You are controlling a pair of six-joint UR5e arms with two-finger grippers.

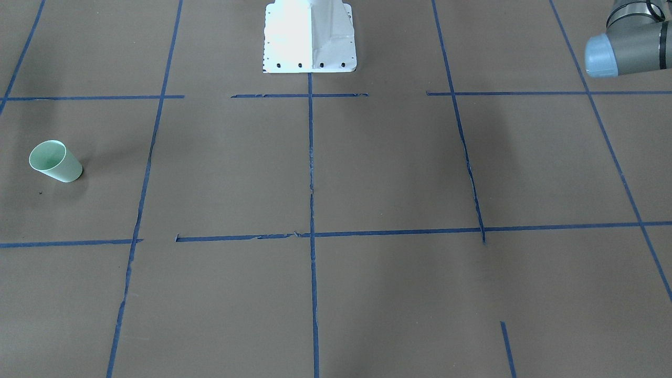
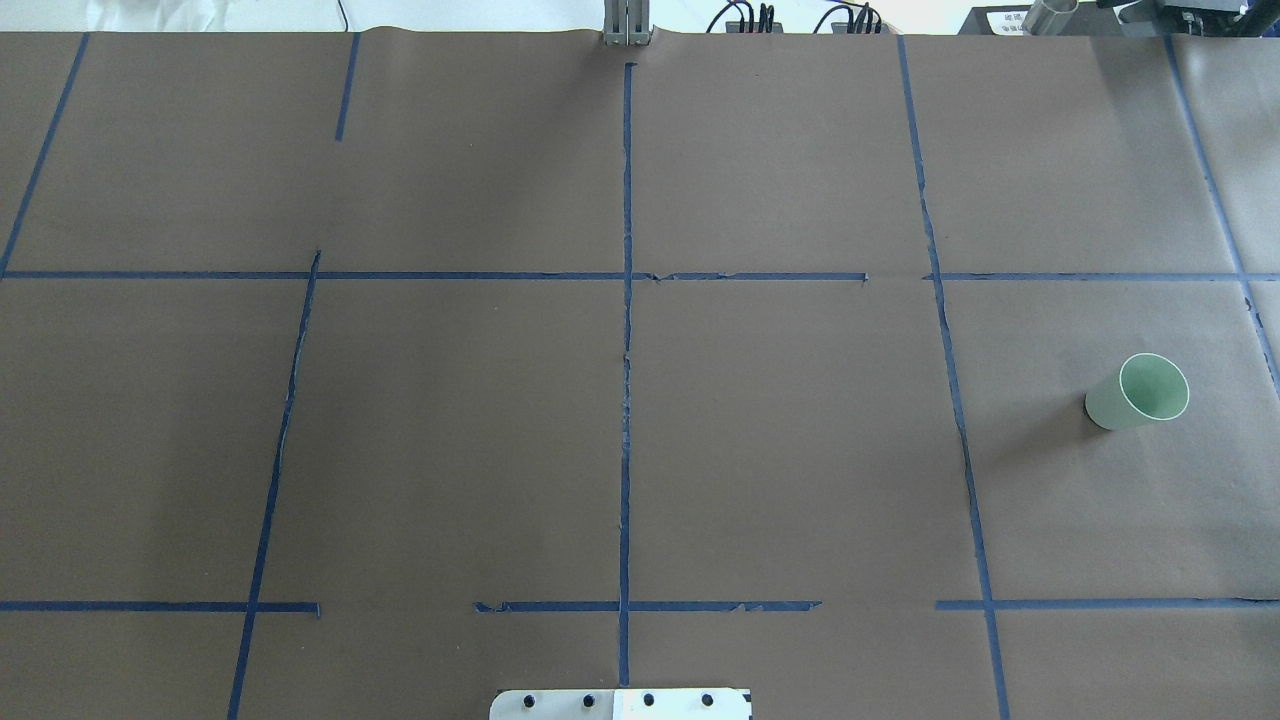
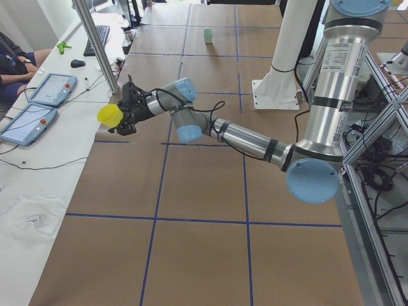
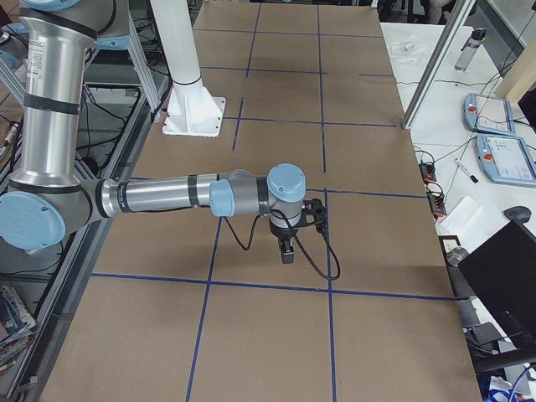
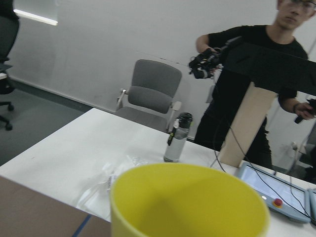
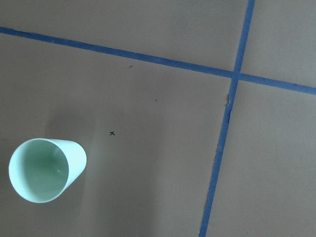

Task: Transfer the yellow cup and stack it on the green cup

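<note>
The yellow cup (image 3: 109, 115) is off the table at the tip of my near left arm, out past the table's far edge, in the exterior left view. Its rim fills the bottom of the left wrist view (image 5: 190, 200). My left gripper (image 3: 126, 109) is against it; I cannot tell whether it is shut. The green cup (image 2: 1140, 392) stands upright on the brown table at my right, also seen across the table (image 1: 55, 161) and in the right wrist view (image 6: 44, 169), low left. My right gripper (image 4: 289, 244) hangs above that area, pointing down; I cannot tell its state.
The white robot base (image 1: 310, 37) stands at the table's middle near edge. Blue tape lines (image 2: 626, 300) grid the brown paper. Beyond the far edge are a metal post (image 3: 95, 44), tablets (image 3: 48, 89), a water bottle (image 5: 175, 143) and an operator (image 5: 256, 74).
</note>
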